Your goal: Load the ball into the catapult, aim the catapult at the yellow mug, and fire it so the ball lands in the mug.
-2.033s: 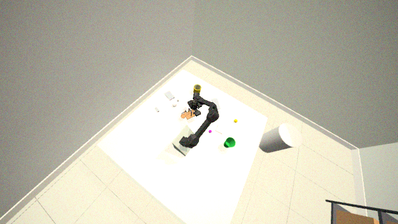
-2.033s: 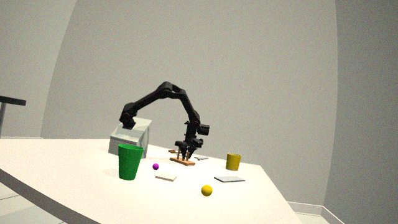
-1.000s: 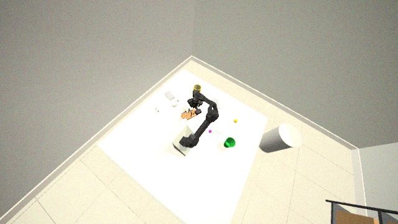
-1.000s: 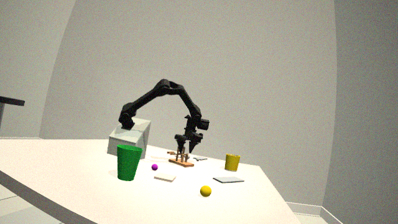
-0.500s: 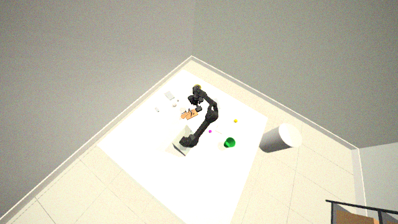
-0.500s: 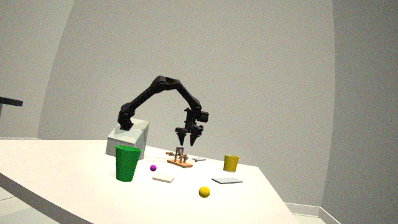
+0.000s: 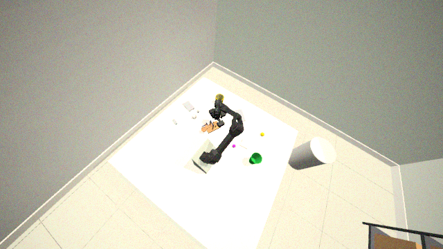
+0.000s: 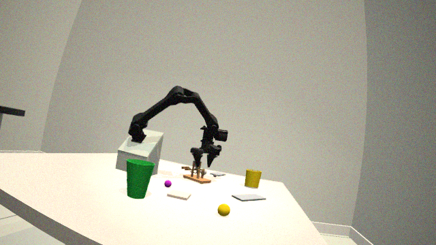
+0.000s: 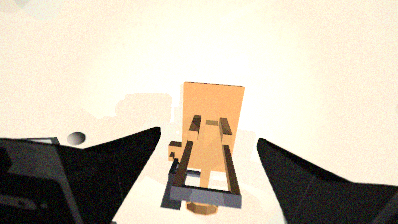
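Clearly my hand (image 8: 204, 159) hung spread wide and empty just above the catapult (image 8: 197, 173), one fingertip (image 9: 145, 145) either side of its wooden frame in the wrist view. The catapult sat on the desk (image 8: 85, 177), with the yellow mug (image 8: 253, 178) off to one side, apart from it. I could not tell whether a ball lay in the spoon; a yellow ball (image 8: 223, 209) and a purple ball (image 8: 167, 183) both rested on the desk, well clear of the catapult. My judgement was that aiming was the step in hand. To do it well I needed to come down square over the base, close on the frame evenly, and turn it slowly until the arm lined up with the mug, without tipping the base.
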### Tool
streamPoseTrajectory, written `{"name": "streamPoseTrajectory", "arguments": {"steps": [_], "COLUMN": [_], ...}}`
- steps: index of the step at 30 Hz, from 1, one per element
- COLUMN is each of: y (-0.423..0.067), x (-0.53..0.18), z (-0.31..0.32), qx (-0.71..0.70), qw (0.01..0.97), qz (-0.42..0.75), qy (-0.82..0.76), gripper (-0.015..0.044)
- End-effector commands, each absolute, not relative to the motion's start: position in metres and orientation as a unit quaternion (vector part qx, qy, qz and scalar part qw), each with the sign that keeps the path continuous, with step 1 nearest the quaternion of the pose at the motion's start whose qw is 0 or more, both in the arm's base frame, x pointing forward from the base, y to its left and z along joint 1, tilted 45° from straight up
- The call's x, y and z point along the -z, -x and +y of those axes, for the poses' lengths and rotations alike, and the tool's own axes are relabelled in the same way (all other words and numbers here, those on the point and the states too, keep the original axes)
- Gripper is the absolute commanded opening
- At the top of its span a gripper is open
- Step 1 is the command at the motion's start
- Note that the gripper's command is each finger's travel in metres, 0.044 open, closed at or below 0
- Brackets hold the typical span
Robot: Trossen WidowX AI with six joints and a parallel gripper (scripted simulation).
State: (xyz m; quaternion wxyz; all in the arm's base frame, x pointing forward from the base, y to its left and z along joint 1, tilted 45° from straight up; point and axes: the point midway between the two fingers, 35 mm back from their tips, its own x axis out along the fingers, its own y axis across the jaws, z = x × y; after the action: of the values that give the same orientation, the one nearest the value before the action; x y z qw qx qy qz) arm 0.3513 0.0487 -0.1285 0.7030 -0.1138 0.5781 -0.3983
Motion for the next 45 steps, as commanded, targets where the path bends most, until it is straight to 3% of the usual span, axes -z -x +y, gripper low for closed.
{"name": "streamPoseTrajectory", "arguments": {"steps": [1, 31, 42, 45], "y": [-0.349, -0.35, -0.352, -0.352], "x": [0.135, 0.164, 0.163, 0.163], "z": [0.041, 0.011, 0.014, 0.014], "qx": [0.399, 0.4, 0.4, 0.4], "qw": [0.7, 0.699, 0.701, 0.701], "qz": [0.581, 0.58, 0.579, 0.579], "qy": [0.118, 0.119, 0.115, 0.115], "gripper": [0.044, 0.044, 0.0151, 0.0131]}}
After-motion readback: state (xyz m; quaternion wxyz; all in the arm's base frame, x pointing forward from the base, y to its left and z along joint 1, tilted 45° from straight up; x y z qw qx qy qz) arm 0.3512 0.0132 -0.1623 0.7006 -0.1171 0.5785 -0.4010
